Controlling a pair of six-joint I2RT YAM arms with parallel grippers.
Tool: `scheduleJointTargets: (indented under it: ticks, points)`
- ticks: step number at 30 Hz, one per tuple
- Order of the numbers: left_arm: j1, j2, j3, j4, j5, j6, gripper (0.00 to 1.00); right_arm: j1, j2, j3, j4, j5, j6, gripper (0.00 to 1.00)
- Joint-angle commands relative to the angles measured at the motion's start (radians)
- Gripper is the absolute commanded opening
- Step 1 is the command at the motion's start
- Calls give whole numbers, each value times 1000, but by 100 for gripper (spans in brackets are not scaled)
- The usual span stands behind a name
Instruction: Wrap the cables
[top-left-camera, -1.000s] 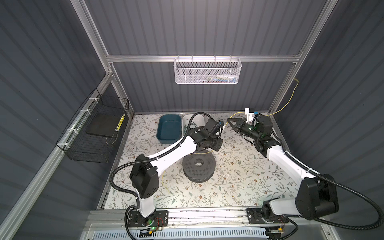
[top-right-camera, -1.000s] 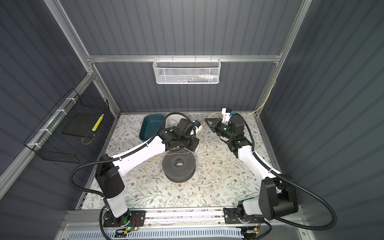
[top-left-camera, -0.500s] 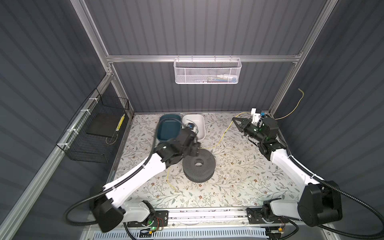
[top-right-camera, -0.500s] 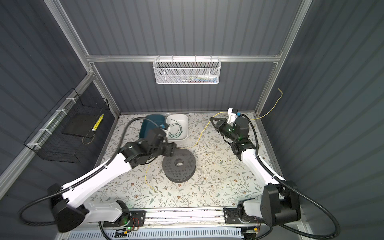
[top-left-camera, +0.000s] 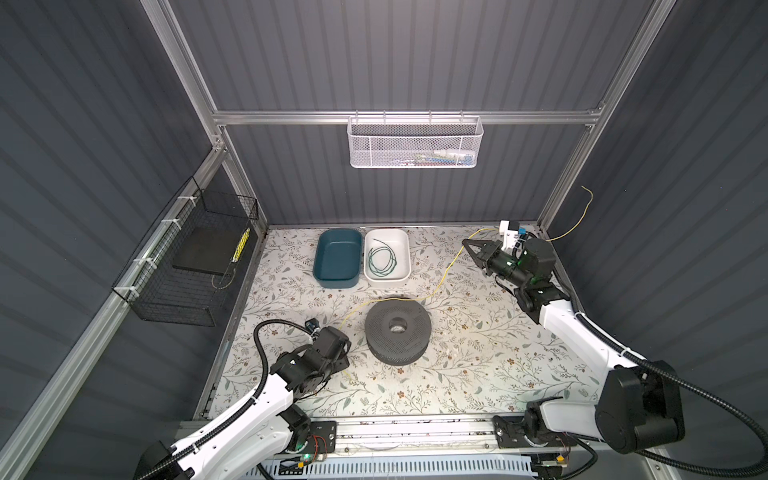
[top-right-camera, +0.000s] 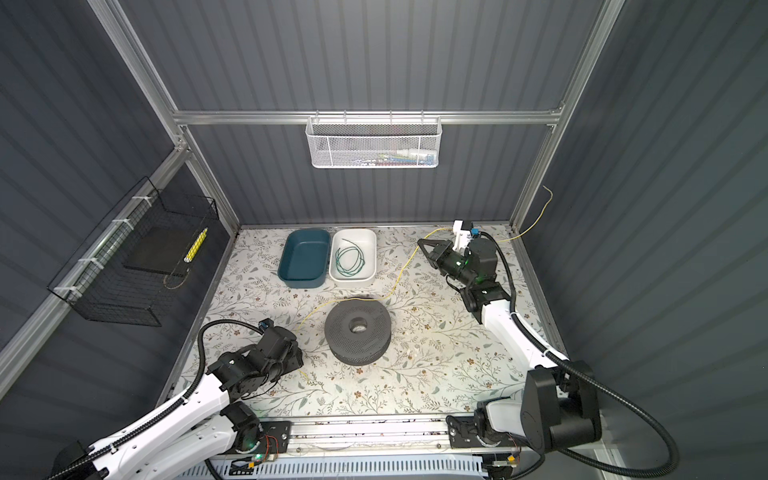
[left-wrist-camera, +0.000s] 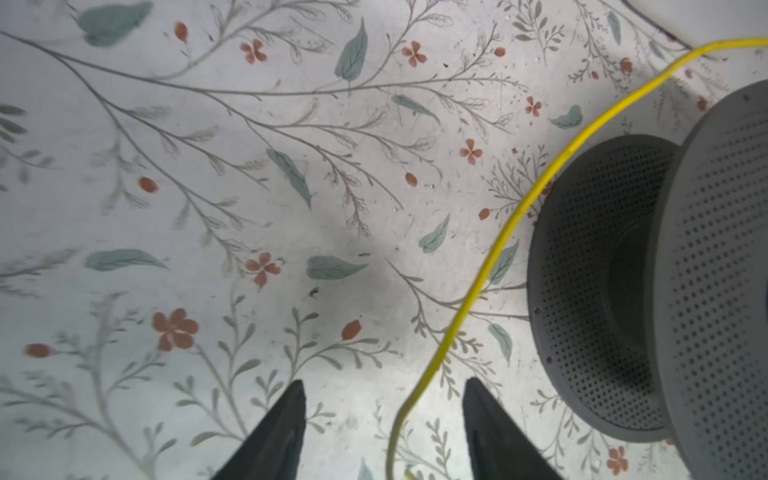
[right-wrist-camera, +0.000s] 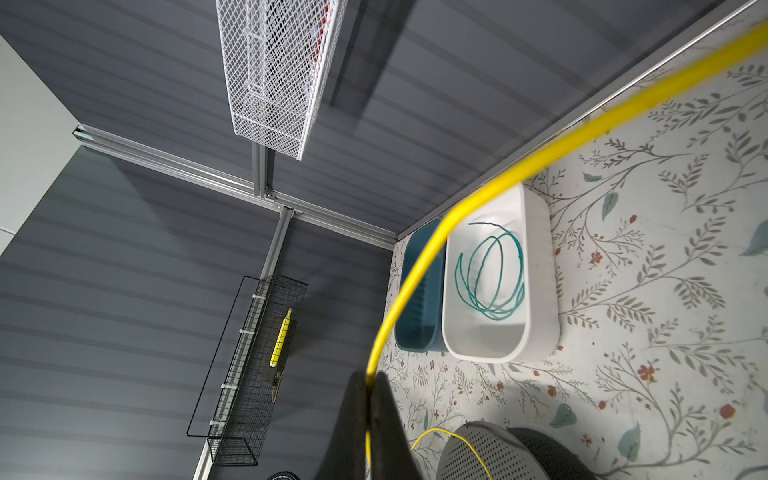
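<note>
The right gripper is clamped together on the yellow cable near the far right corner of the floral mat, and the cable is led past the far edge of the grey perforated spool. It is then seen unpinched between the spread fingers of the left gripper, just left of the spool. The green cable is coiled in the white tub, beside the blue tub.

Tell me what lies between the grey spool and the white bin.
Only the yellow cable crosses that floral mat, close by the spool, clear of the white bin; both top views show it.
</note>
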Motion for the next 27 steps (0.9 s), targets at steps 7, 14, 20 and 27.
scheduleJointTargets:
  ticks: [7,14,20,27]
  points:
    - [-6,26,47,84,49,44,0,-20,-42,-17,-20,-1,-29,0]
    - [-37,151,335,-121,-28,201,0,-113,10,-23,-128,45,-34,57]
    - [-85,323,583,-113,-73,297,0,-176,-4,-96,-166,-14,-4,71]
    - [-86,483,743,54,146,474,0,-21,-240,-236,-179,-27,21,67]
